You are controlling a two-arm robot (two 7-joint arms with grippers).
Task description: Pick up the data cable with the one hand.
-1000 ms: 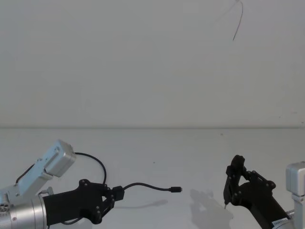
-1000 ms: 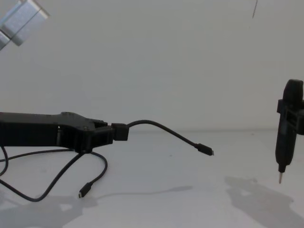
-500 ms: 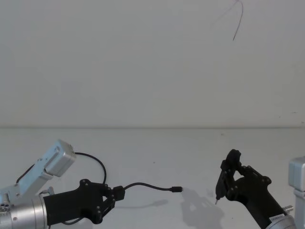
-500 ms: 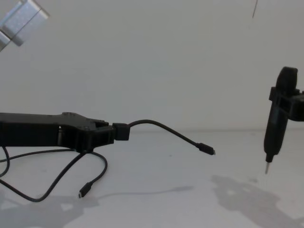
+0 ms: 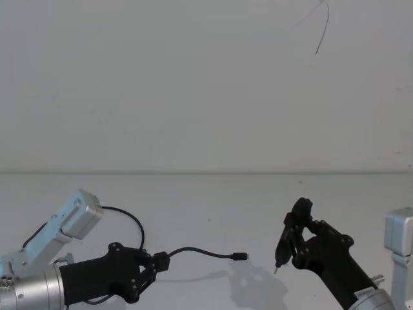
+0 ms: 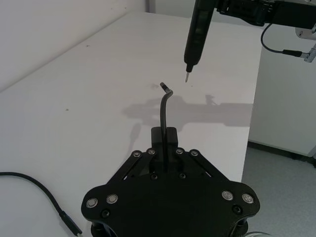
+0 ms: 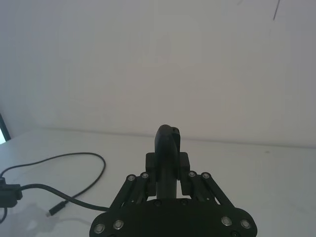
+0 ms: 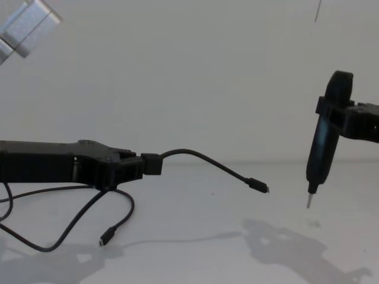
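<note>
Lower left in the head view, the left gripper (image 5: 160, 262) clamps the cable (image 5: 203, 251) partway along, likely a sound hold on a light, limp cord; lower right, the right gripper (image 5: 298, 237) clasps 1 pin-tipped tool (image 5: 281, 253).

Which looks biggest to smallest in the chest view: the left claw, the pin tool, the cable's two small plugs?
1. Left claw: largest, thicker, and cut off by the edge.
2. Pin tool: similar length, slimmer.
3. Raised plug and lower plug: tiny, look alike, so unranked.
</note>
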